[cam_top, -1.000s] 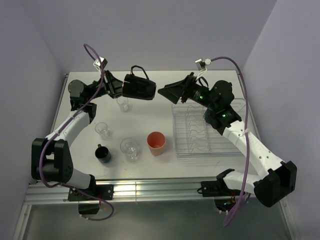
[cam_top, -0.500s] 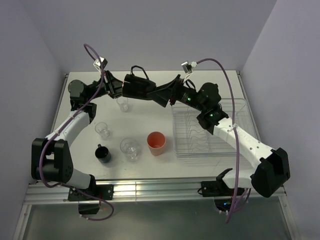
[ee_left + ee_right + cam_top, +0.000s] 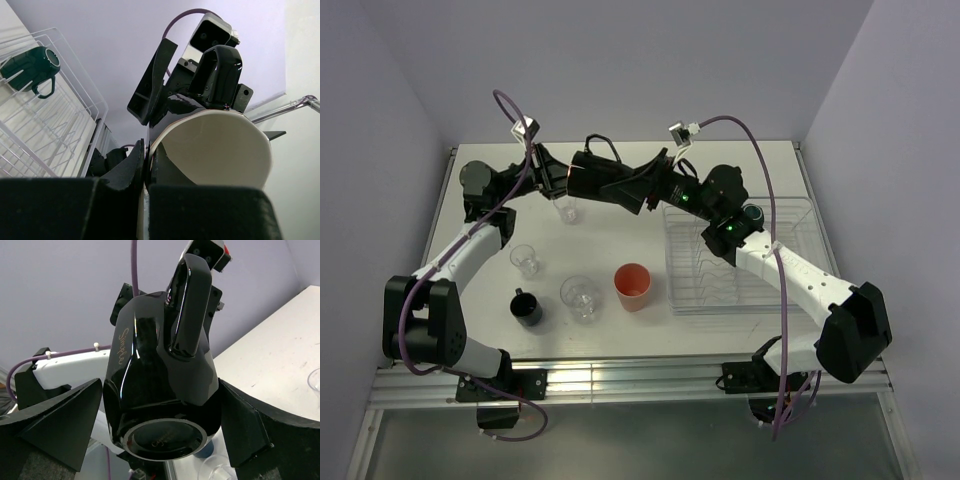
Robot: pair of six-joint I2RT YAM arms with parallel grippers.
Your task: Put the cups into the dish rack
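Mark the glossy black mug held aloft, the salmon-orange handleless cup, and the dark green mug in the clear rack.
glossy black mug [image 3: 160,390]: right wrist view, outer wall below the handle.
salmon-orange handleless cup [image 3: 632,285]: top external view, its interior.
dark green handled mug [image 3: 22,70]: left wrist view, side wall.

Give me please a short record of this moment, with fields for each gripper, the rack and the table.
held mug: black, cream inside, in the air, lying sideways
left gripper: shut on the held mug's rim
right gripper: open, one finger on each side of the held mug
dish rack: one dark green mug inside
table: three clear glasses, black mug, salmon cup
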